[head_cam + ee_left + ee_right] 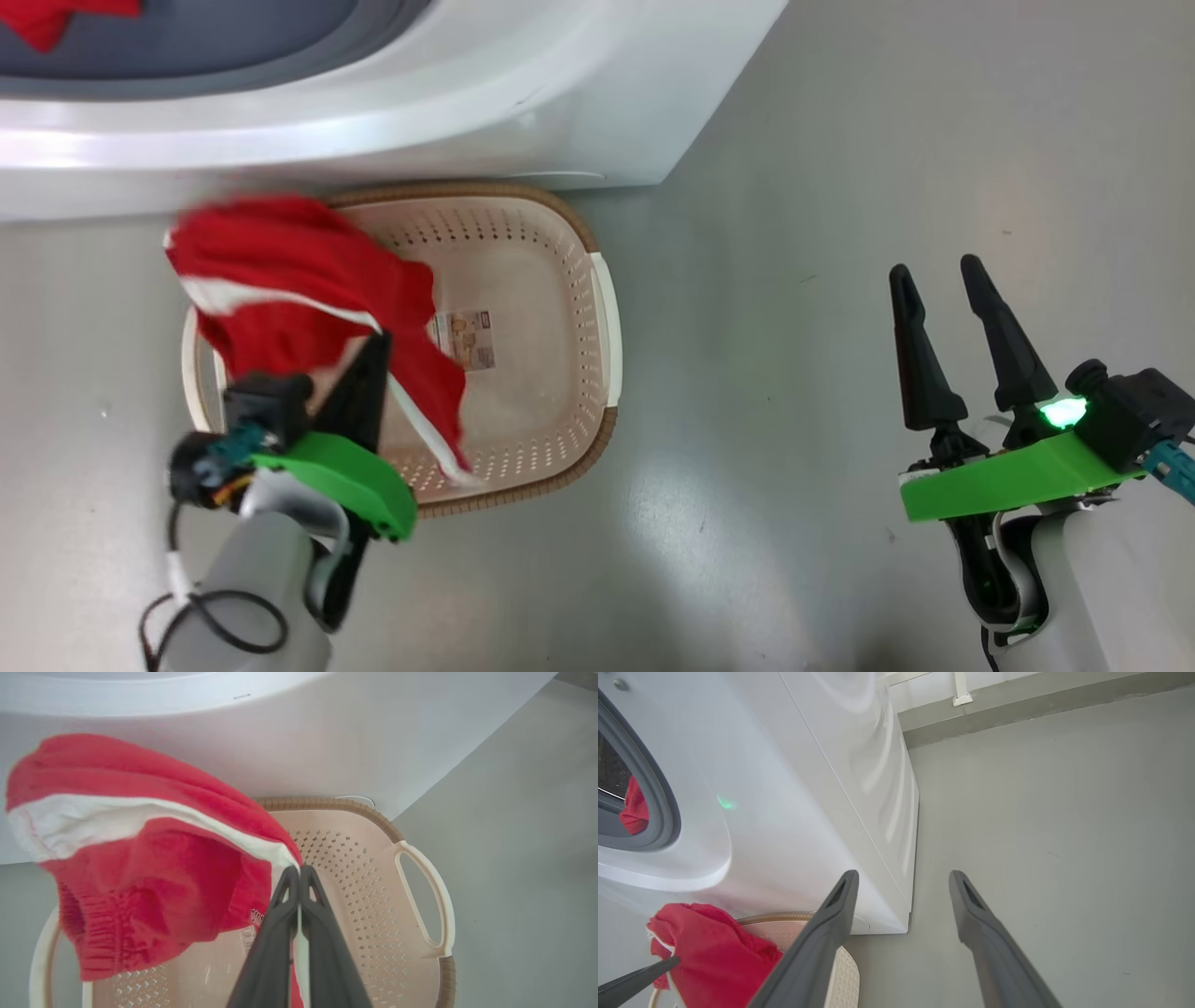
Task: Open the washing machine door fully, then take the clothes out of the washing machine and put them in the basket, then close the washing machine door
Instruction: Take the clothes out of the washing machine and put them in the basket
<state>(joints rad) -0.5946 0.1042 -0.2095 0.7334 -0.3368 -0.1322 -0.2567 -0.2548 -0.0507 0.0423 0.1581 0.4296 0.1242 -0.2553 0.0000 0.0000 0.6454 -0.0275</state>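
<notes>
Left claw (378,345) fully closed, its two dark fingers pressed tip to tip and pinching a red garment (299,271) at its white trim. Left wrist view shows the pinch clearly: left claw (299,872) on the white edge of the red garment (154,858). Garment hangs bunched and blurred, spread up and to the claw's left, with an elastic waistband showing in the wrist view. It is over the left half of the basket (611,327). A red-and-white tail drops toward the near inner wall; cannot tell if it touches.

Basket is cream and perforated, with a brown woven-look rim, side handles and a label sticker (471,338) on the bottom. It sits on the grey floor (840,187), far rim just beside the front of the washing machine (373,121). Top left of head view: grey gasket (327,51) and more red cloth (47,23) inside the opening.

Right claw (936,271) wide open, nothing between its fingers, off to the right over the floor, well apart from the basket.

Right wrist view: right claw (903,877) fingers spread, pointing past the machine's lower corner. Also there:
- washing machine (808,788), white front and side
- gasket (661,802), with red cloth (635,809) in the drum mouth
- red garment (714,952) low left, above the basket (847,975)
- one left-claw fingertip poking in at bottom left
</notes>
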